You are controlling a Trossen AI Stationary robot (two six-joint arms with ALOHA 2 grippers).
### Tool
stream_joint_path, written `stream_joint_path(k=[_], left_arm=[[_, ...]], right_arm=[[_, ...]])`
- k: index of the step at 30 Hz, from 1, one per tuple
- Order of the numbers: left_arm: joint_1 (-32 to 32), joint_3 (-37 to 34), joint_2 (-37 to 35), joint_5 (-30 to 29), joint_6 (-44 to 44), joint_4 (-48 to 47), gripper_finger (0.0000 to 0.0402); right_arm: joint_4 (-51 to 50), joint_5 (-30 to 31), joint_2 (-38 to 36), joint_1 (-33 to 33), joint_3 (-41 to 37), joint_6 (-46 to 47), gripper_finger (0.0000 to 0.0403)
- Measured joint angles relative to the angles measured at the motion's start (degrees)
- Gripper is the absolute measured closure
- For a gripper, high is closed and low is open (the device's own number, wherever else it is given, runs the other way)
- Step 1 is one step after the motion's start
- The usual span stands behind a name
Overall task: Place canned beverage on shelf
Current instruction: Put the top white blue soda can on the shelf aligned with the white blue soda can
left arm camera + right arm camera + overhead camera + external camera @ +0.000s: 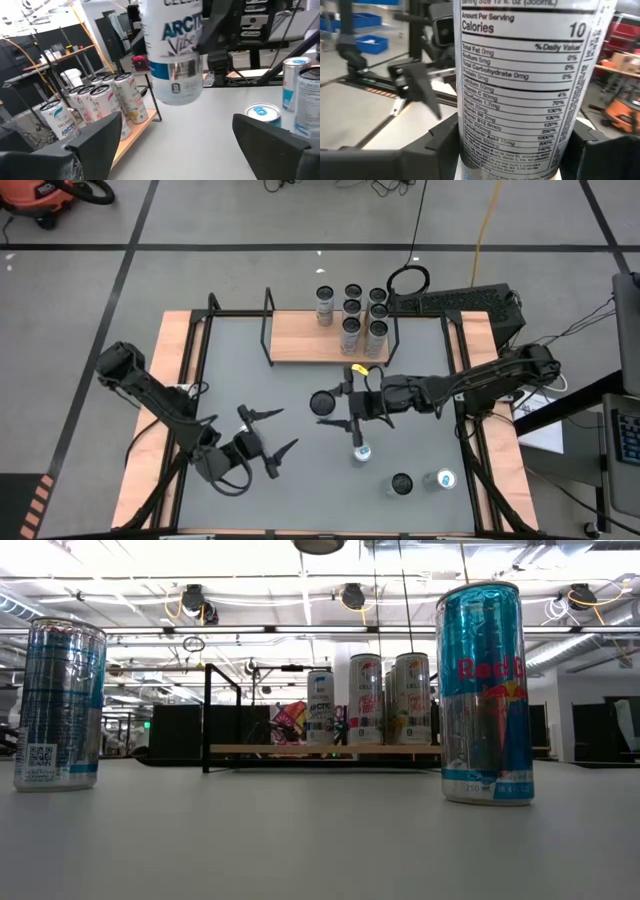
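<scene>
Desk (240, 380) in grey, edged with wood, carries everything seen from above. At its left, the left end effector (272, 442) hovers high over bare surface, its two dark fingers (285, 450) spread wide with nothing between them. In its wrist view the same fingers stand far apart at the bottom, pointed toward the can held by the other arm.

Toward the middle at the far edge lies the shelf (305, 337), a light wooden board with a thin black rod frame. Its left part is bare; a cluster of upright cans (352, 312) stands on its right part. The low view shows those cans side by side on the board beyond the open desk.

Right of centre, the right end effector (360, 432) grips a white can (361, 451) with blue lettering, the can (520, 85) upright between the fingers, well short of the shelf. The right wrist view shows its nutrition label filling the gap between the two fingers. Just beside this arm, on the left, the dark round top (322, 402) of the held can shows.

Farther right, near the front edge, two more cans stand upright just beside each other: a dark-topped one (400, 484) and a blue one (443, 479).
</scene>
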Motion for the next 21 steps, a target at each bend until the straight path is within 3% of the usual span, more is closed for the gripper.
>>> stream_joint_path(k=[8, 15, 21], left_arm=[[0.0, 0.0, -9.2, 2.2, 5.8, -0.2, 0.0029], [3.8, 0.0, -19.2, 22.4, 3.4, -9.4, 0.0029], [11.5, 0.0, -20.2, 34.1, 1.1, -14.0, 0.0029]], right_arm=[[7.7, -7.4, 0.0, -2.4, -5.3, 1.9, 0.0195], [13.8, -15.0, 0.1, -3.7, -9.1, 2.3, 0.0195], [17.3, -22.5, 2.1, -4.8, -9.1, 1.8, 0.0195]])
